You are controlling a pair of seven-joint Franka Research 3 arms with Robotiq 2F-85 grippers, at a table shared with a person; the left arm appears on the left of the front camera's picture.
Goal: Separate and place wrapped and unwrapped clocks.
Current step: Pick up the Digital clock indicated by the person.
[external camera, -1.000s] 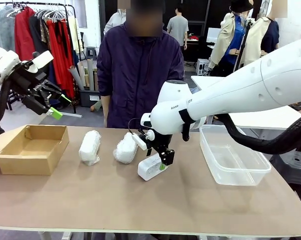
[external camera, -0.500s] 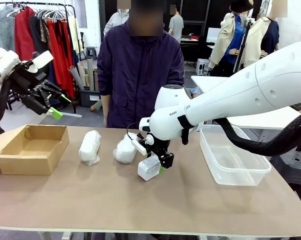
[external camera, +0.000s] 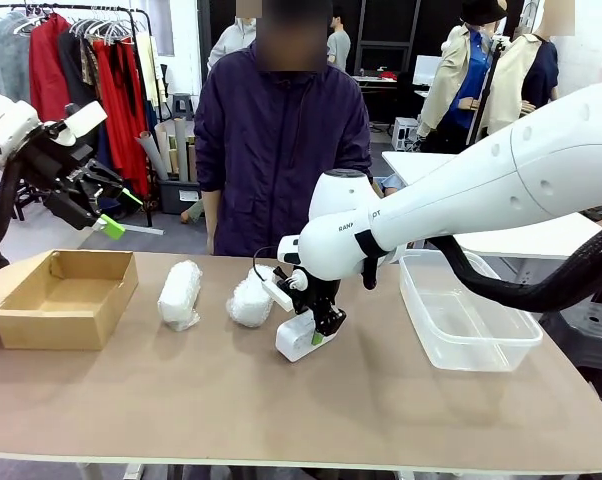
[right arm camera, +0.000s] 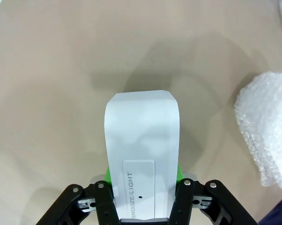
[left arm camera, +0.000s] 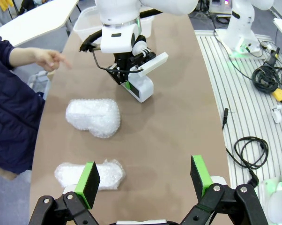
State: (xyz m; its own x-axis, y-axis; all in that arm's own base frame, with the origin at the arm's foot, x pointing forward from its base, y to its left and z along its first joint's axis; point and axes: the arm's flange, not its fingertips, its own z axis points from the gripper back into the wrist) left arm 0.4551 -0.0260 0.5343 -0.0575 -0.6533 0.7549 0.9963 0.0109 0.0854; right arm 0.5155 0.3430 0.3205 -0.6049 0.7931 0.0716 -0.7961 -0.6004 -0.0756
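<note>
- The left arm (external camera: 3, 128) is held raised at the left side, well above the table (external camera: 181, 400), with the wrist bent.
- The left gripper (external camera: 119, 210) is pointed downward and toward the middle.
- Its jaws are spread wide, and nothing is held between the green pads (left arm camera: 90, 182).
- The right arm (external camera: 501, 180) is stretched in from the right side across the middle, with the wrist turned down.
- The right gripper (external camera: 317, 328) is set low at the tabletop, with its fingers pointed down.
- Its jaws are closed on the white clock (external camera: 295, 343), which is clamped at its two sides by the pads.
</note>
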